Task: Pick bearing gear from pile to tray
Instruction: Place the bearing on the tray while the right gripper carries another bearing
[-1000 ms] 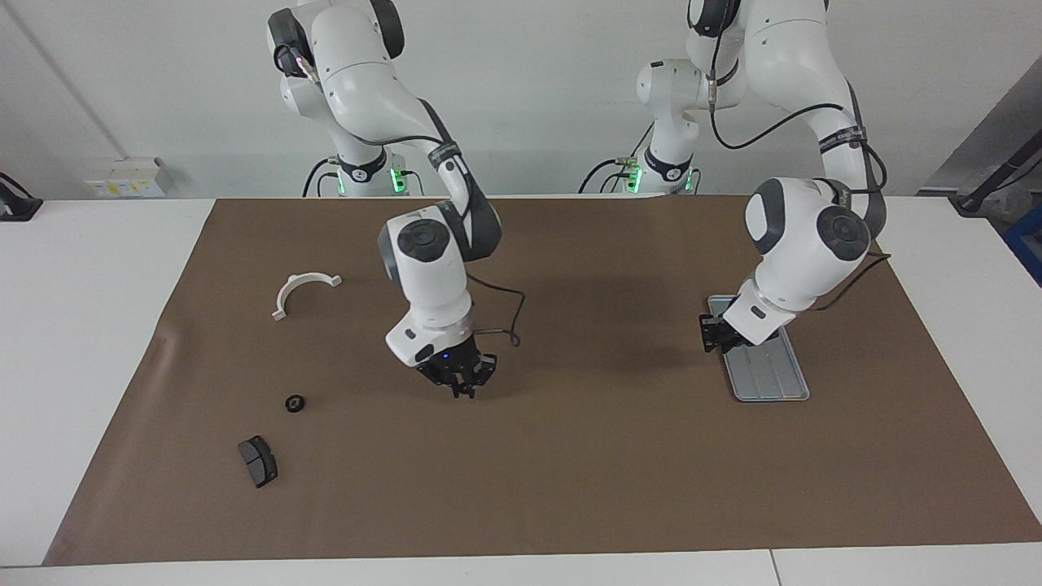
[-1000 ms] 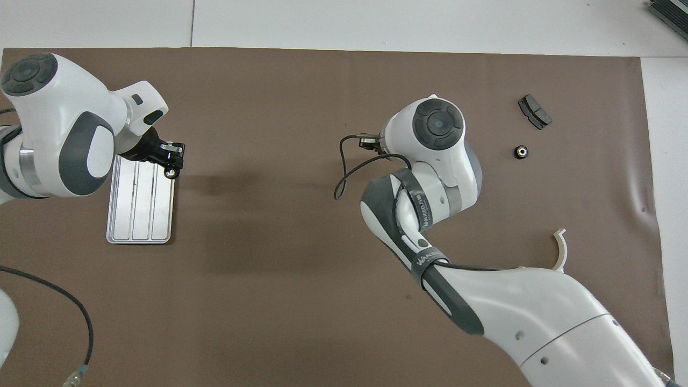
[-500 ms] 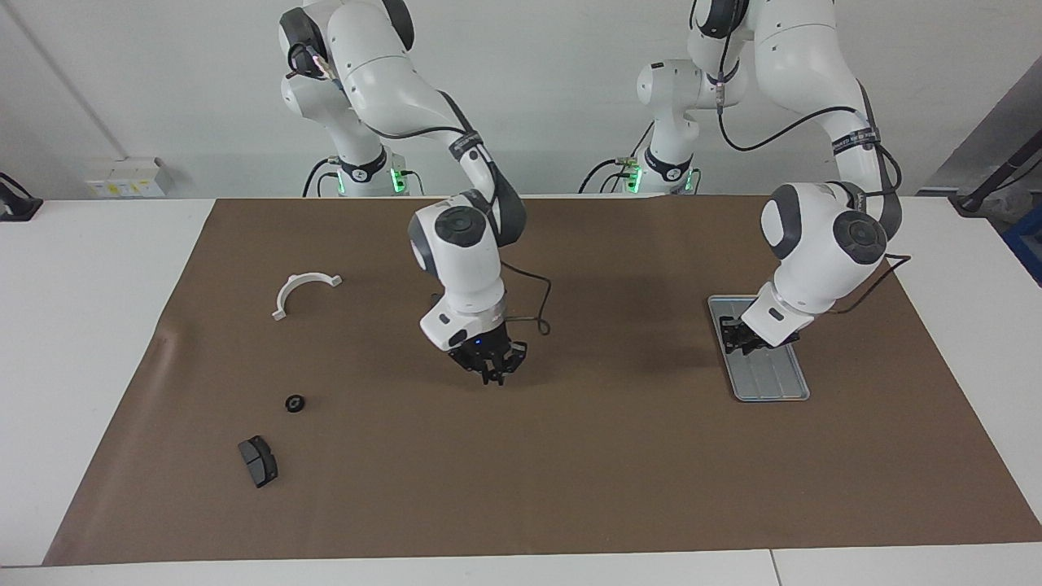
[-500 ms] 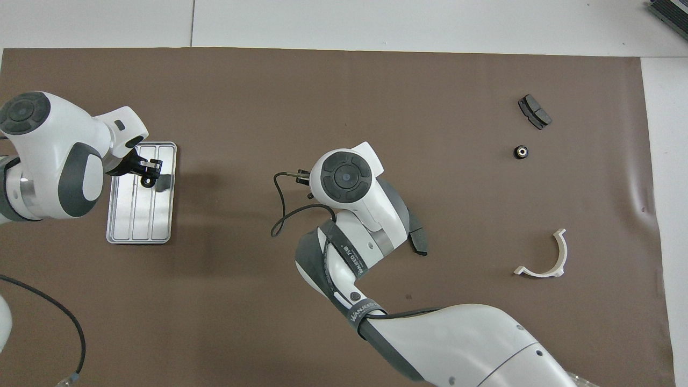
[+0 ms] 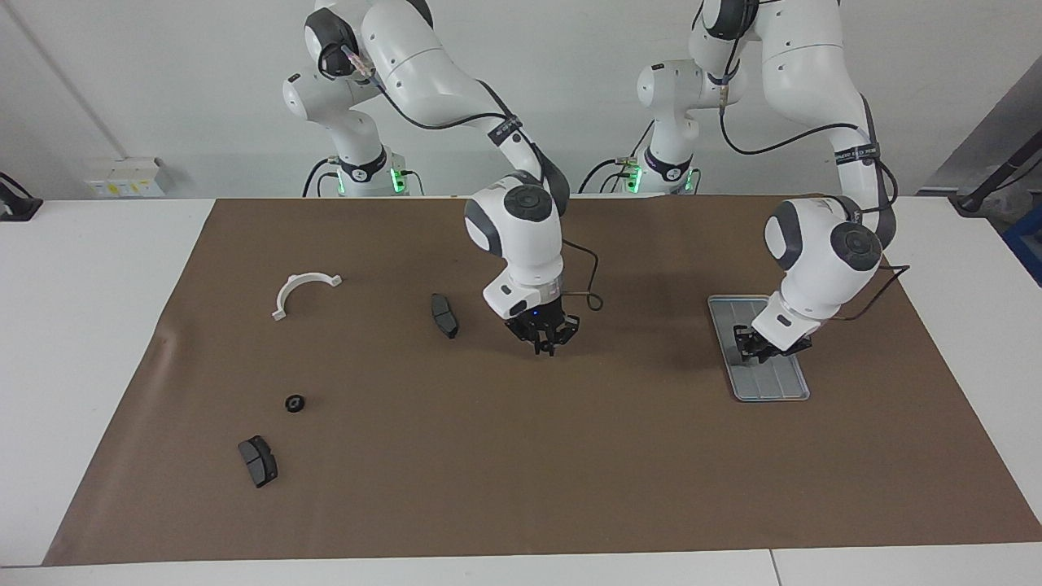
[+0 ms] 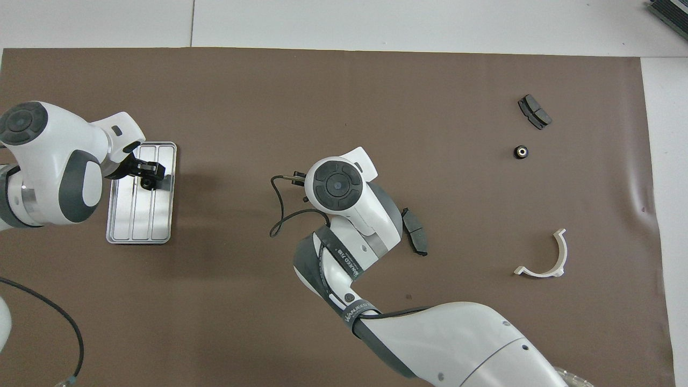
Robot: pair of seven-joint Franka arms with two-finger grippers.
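My left end effector [image 6: 147, 178] hangs low over the tray [image 6: 140, 228], which lies at the left arm's end of the table with its long axis running away from the robots. A small black gear [image 6: 145, 184] sits right at its tips, above the grooved floor. I have let that gear go, but I cannot tell whether it already rests on the metal. Nothing else shows in the tray.

My right end effector [image 5: 544, 346] is over the bare brown mat [image 5: 570, 480] near the middle of the table, and I cannot tell if it is open or closed; I see nothing in it. One dark brake pad [image 5: 444, 315] lies just beside it, toward the right arm's end.

The next pick turns on the loose gear [image 5: 295, 402]. It lies well off toward the right arm's end of the table, farther from the robots than the white half-ring bracket [image 5: 303, 291] and nearer than the second brake pad [image 5: 258, 461]. It is apart from both, so I judge there is room to come straight down on it. It is round, with no long axis to line up with. My right arm is plainly the closer one, so I judge the reach is its job.
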